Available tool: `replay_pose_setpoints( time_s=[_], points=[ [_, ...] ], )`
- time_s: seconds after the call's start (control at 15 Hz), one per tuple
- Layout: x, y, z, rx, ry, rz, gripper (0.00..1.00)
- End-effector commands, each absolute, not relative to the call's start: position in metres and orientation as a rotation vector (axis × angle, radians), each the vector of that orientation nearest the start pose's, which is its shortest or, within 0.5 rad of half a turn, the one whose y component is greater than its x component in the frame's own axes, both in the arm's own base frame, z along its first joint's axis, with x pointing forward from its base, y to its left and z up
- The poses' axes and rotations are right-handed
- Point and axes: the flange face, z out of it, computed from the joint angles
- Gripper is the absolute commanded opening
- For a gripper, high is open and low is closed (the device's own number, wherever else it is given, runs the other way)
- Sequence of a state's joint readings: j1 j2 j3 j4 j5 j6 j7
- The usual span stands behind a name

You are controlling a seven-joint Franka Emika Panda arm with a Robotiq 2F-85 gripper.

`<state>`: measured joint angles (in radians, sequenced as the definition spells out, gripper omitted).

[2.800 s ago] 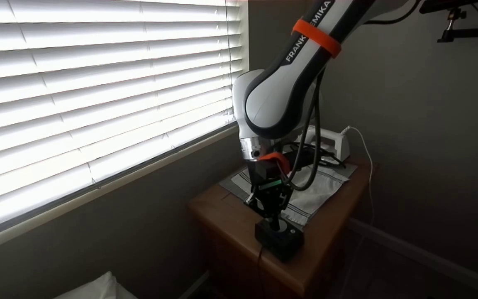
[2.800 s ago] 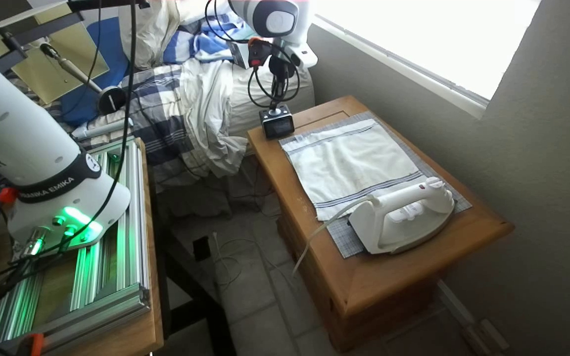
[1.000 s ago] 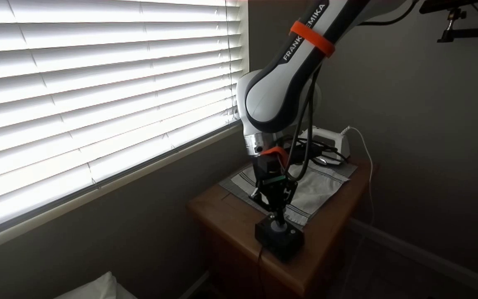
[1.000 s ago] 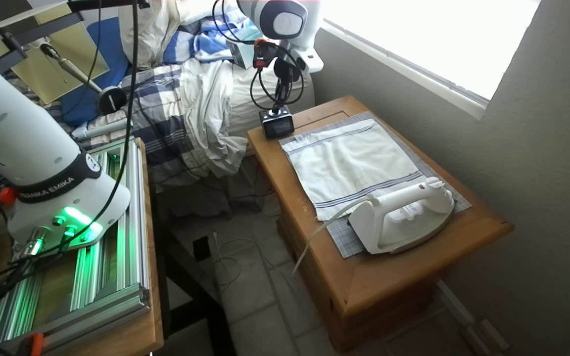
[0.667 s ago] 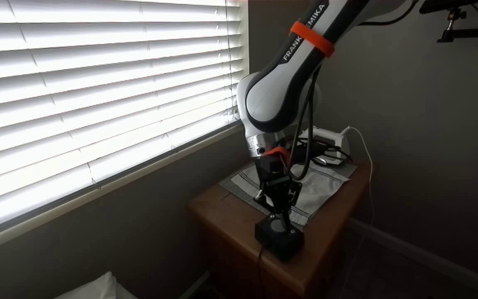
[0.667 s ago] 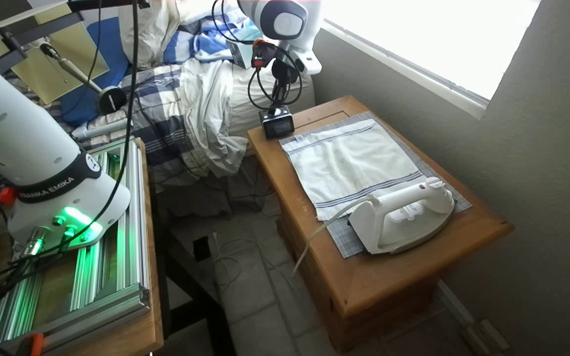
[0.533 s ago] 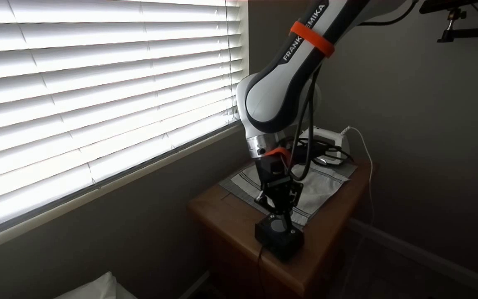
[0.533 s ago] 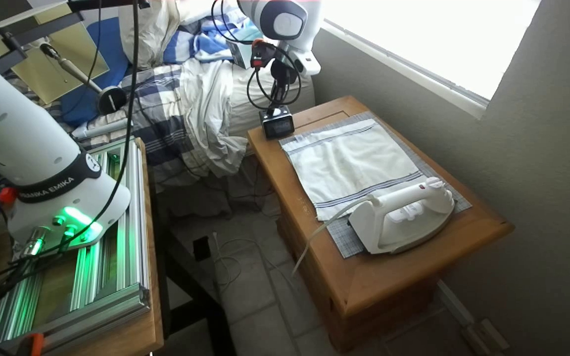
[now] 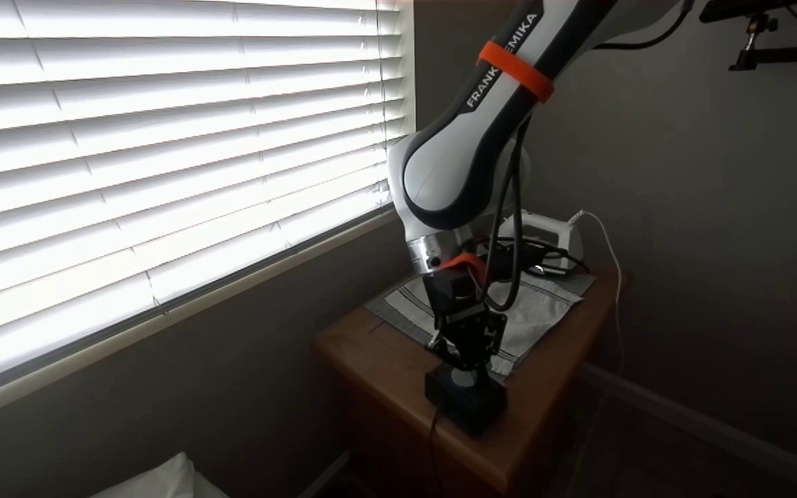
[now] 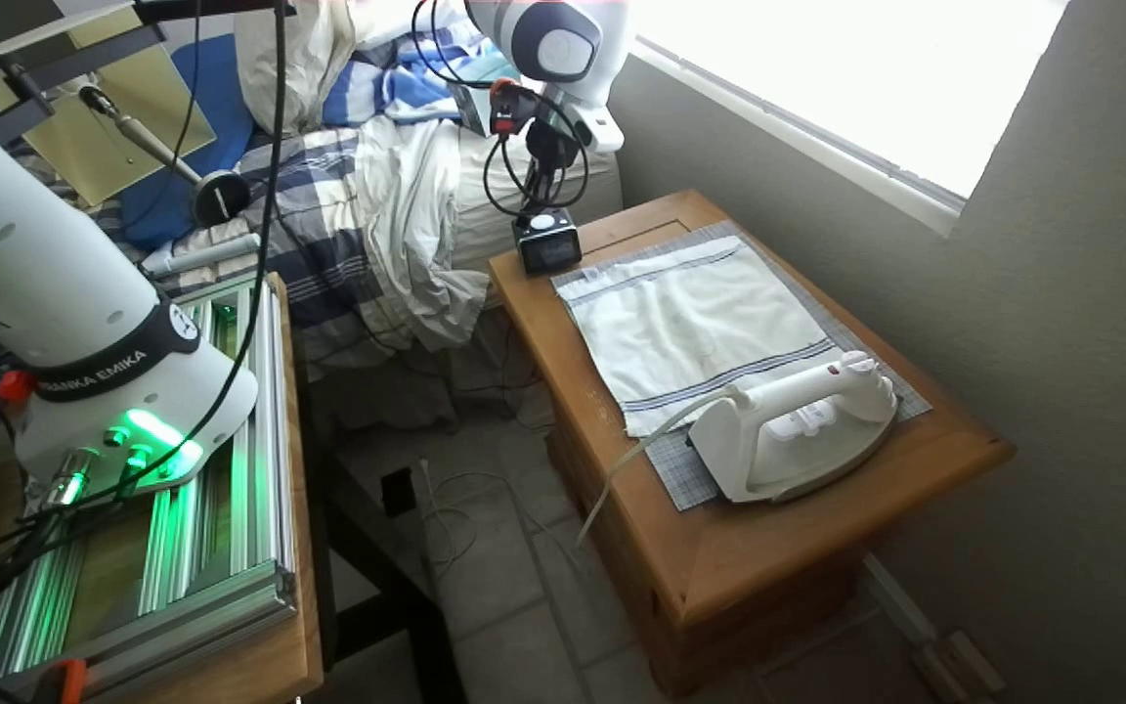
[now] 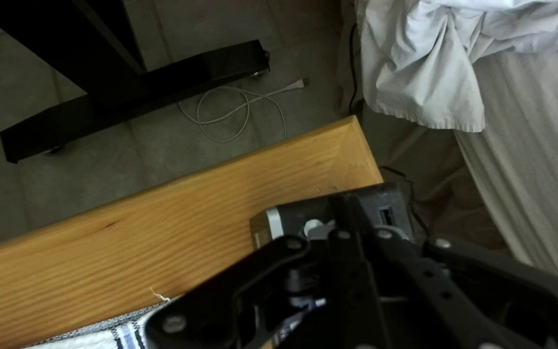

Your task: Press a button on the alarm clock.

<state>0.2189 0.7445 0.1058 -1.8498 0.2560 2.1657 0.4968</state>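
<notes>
Here claw (image 11: 351, 208) and alarm clock (image 9: 464, 404) crowd the table edge (image 10: 568, 391)

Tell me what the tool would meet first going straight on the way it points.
Probably the alarm clock, on its top beside the round button; whether the tool touches it is unclear.

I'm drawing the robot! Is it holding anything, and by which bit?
Nothing is held: the jaws are shut together at the top of the alarm clock.

White-and-black arm (image 9: 450, 159) slants down, silver wrist (image 9: 433, 252) sits below it, black tool (image 9: 482, 373) points downward, slightly tilted, fingers (image 11: 349, 281) lie together
</notes>
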Motion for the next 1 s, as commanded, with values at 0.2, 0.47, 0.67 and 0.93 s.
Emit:
replay_pose_setpoints(
  time_s=[0.2, 0.47, 0.67, 0.93],
  points=[
    [0.5597, 0.2094, 0.0964, -2.927, 0.486, 0.71, 0.0],
    [0.5612, 0.2098, 0.0994, -2.928, 0.481, 0.697, 0.0],
    [0.5633, 0.208, 0.0976, -2.927, 0.483, 0.684, 0.0],
    [0.5671, 0.2073, 0.0955, -2.93, 0.489, 0.653, 0.0]
  ],
)
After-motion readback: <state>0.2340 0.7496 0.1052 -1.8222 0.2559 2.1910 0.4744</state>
